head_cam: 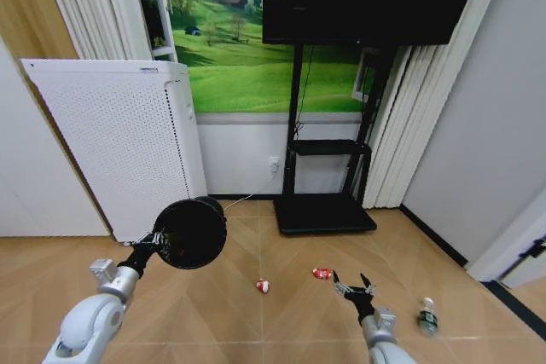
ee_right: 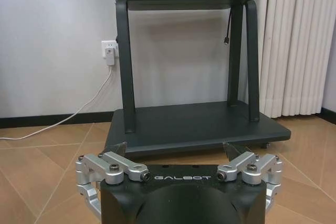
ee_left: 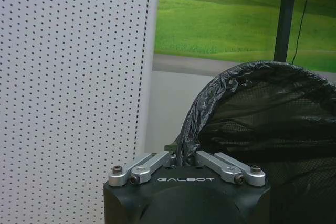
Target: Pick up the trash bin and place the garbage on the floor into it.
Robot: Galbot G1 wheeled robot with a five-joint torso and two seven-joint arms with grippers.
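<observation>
- Trash bin (head_cam: 191, 233) held off the floor by the left gripper (head_cam: 156, 240), tipped so its round mouth faces the head camera — black, with a dark mesh wall and a crinkled black liner folded over the rim.
- Seen from the left wrist, left gripper (ee_left: 187, 159) clamped on the bin's rim (ee_left: 220, 85), fingers pinched together on the liner edge; white perforated appliance (ee_left: 68, 77) close behind.
- Bin hanging in front of the lower corner of the white appliance (head_cam: 119, 138), above the wooden floor (head_cam: 256, 330).
- Right gripper (head_cam: 352, 285) low over the floor, jaws spread wide and holding nothing; in the right wrist view, right gripper (ee_right: 177, 154) pointing toward the black TV stand base (ee_right: 194, 124).
- Garbage on the floor: one red-and-white wrapper (head_cam: 264, 286) near the middle, a second wrapper (head_cam: 322, 274) just beside the right gripper's fingertips, and a clear bottle (head_cam: 427, 316) with a greenish label farther right — all apart from the bin.
</observation>
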